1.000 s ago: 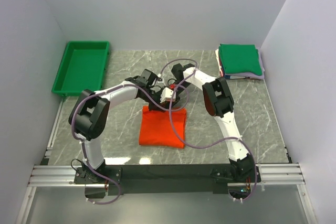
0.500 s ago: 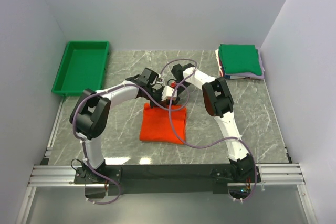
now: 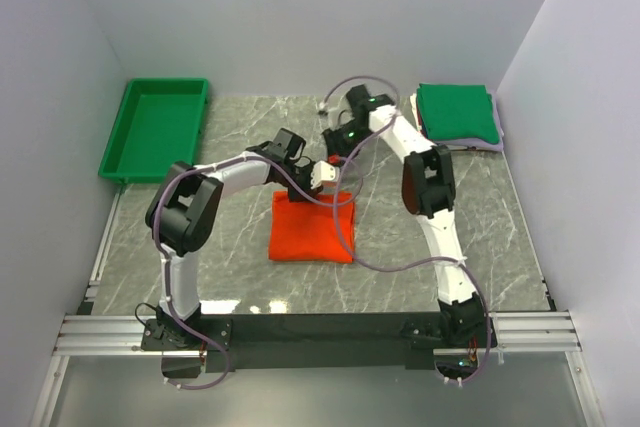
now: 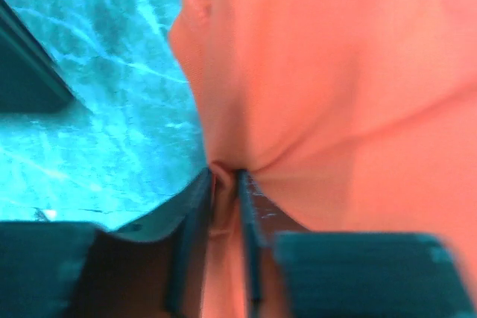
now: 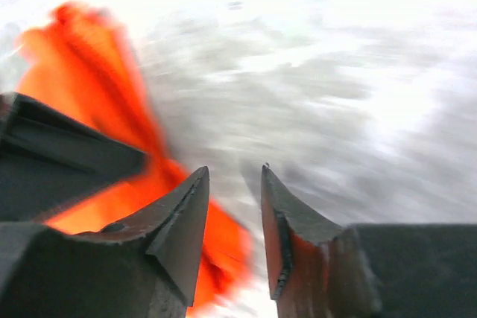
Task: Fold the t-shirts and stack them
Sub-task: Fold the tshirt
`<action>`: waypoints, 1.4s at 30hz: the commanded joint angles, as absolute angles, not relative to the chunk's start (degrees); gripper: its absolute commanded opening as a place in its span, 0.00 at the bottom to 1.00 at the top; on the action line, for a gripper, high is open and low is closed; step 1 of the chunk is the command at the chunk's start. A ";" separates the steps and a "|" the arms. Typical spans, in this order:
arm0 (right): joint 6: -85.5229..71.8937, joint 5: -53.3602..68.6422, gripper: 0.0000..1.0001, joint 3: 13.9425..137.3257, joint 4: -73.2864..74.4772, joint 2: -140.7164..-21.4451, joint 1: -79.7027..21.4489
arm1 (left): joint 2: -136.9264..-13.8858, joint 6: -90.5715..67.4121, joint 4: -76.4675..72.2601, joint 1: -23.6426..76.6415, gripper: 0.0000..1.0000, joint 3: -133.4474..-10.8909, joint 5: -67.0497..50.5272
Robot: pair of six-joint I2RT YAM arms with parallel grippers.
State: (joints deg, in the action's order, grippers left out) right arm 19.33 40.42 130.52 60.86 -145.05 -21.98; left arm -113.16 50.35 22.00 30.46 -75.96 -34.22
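At the centre of the table (image 3: 480, 247) lies the folded orange-red tee (image 3: 312, 232), its far edge pinched in the left gripper (image 4: 223, 180). The right gripper (image 5: 235, 184) hangs slightly parted, empty. The cloth looks light and limp; a hem or corner likely grips best.

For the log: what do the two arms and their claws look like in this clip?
The left arm and right arm are alike: white link shells, bulky black rounded joint housings, and a thin greyish-purple cable looping loosely alongside. The left claw and right claw each have two dark, flat, tapering fingers. No markings are legible.
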 commanded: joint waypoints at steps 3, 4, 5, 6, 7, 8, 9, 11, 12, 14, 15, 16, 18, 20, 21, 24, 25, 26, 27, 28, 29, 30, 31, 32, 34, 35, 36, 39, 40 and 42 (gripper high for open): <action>16.71 31.02 0.43 130.18 53.27 -136.69 -14.08 | -113.21 46.51 18.20 28.48 0.37 -80.94 -30.67; 15.83 31.63 0.43 126.60 51.87 -134.67 -13.28 | -112.59 44.75 17.85 27.87 0.39 -81.64 -30.59; 15.21 34.16 0.42 124.47 50.64 -130.47 -12.49 | -111.72 42.65 17.32 27.17 0.41 -82.87 -30.59; 13.81 35.93 0.41 122.37 48.62 -128.25 -11.35 | -109.71 38.28 18.10 25.51 0.44 -83.75 -31.37; 13.19 37.43 0.41 118.34 48.17 -126.14 -11.16 | -108.64 35.88 18.80 24.71 0.45 -84.63 -32.07; 12.66 39.18 0.40 116.47 47.99 -122.29 -10.90 | -107.33 32.90 19.42 23.74 0.45 -85.51 -32.69; 11.96 43.46 0.38 114.63 48.51 -120.43 -10.90 | -104.36 26.87 19.86 22.77 0.47 -85.52 -34.70; 9.86 47.79 0.35 107.52 48.34 -115.17 -11.34 | -101.18 18.34 20.82 20.48 0.47 -84.21 -36.64; 6.80 51.38 0.35 104.62 46.60 -113.48 -11.69 | -98.46 15.32 21.18 19.87 0.44 -83.24 -36.91; 4.06 54.13 0.33 95.92 42.91 -109.27 -13.18 | -95.82 7.78 22.41 19.60 0.42 -79.99 -38.49; 1.87 56.32 0.32 93.37 41.67 -108.20 -14.14 | -95.28 5.04 22.15 19.51 0.39 -78.76 -40.58; 0.89 56.95 0.31 89.34 40.62 -107.50 -15.63 | -94.75 1.70 21.10 19.42 0.38 -75.44 -41.65; -2.52 58.00 0.30 86.32 37.54 -106.96 -17.39 | -94.48 -10.16 16.64 19.07 0.32 -71.91 -43.24; -5.00 60.11 0.29 84.03 34.30 -108.89 -18.97 | -96.05 -18.93 14.25 18.64 0.25 -68.04 -46.21; -7.45 60.64 0.28 83.85 33.32 -109.94 -19.33 | -96.59 -21.68 12.15 18.02 0.22 -66.64 -47.80; -9.93 61.08 0.27 83.85 29.89 -113.90 -20.21 | -97.64 -30.13 2.66 17.32 0.18 -61.80 -49.56; -10.02 60.65 0.27 84.63 29.62 -116.34 -20.13 | -98.26 -31.19 0.46 17.31 0.18 -60.74 -50.01; -9.76 60.21 0.27 85.33 30.66 -117.67 -20.13 | -99.83 -32.94 -1.91 17.31 0.17 -60.47 -50.44; -9.67 59.42 0.26 86.56 31.11 -119.08 -20.13 | -100.89 -33.83 -3.06 17.31 0.16 -60.21 -50.88; -9.75 58.54 0.24 86.75 31.46 -121.62 -19.95 | -102.12 -34.36 -3.95 17.31 0.16 -60.29 -50.54; -10.45 57.14 0.24 86.75 30.51 -122.77 -19.86 | -104.65 -36.02 -5.26 17.31 0.15 -60.12 -50.19; -12.46 56.52 0.24 86.57 29.89 -123.83 -19.17 | -106.07 -36.82 -6.32 17.05 0.15 -59.94 -50.36; -14.05 55.90 0.24 86.22 29.10 -126.01 -18.55 | -107.56 -37.44 -6.76 16.88 0.14 -60.29 -49.93; -15.45 55.12 0.24 86.39 27.26 -127.08 -18.02 | -110.45 -38.31 -7.55 16.70 0.14 -60.64 -49.49; -18.88 53.27 0.23 88.50 26.81 -129.89 -16.27 | -113.54 -39.46 -8.35 15.56 0.13 -62.30 -49.40; -20.11 52.83 0.23 89.46 26.02 -130.60 -15.82 | -116.16 -39.90 -8.52 15.21 0.12 -63.10 -49.48; -20.04 50.47 0.23 92.08 26.54 -131.21 -15.47 | -117.41 -39.47 -7.92 14.42 0.11 -64.24 -48.96; -19.34 47.30 0.23 97.27 27.42 -133.15 -14.86 | -121.72 -38.41 -7.12 12.93 0.11 -68.63 -49.39; -19.34 46.94 0.23 98.69 27.16 -134.20 -14.68 | -122.69 -37.54 -6.86 12.57 0.11 -71.17 -49.57; -18.55 46.23 0.24 102.72 27.51 -134.73 -14.59 | -124.01 -36.04 -5.54 11.78 0.10 -74.25 -49.83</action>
State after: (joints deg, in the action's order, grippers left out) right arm -18.65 52.21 96.77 30.26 -133.38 -15.53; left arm -122.28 -38.26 -4.49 13.52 -69.01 -51.35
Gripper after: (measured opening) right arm 0.234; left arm 0.107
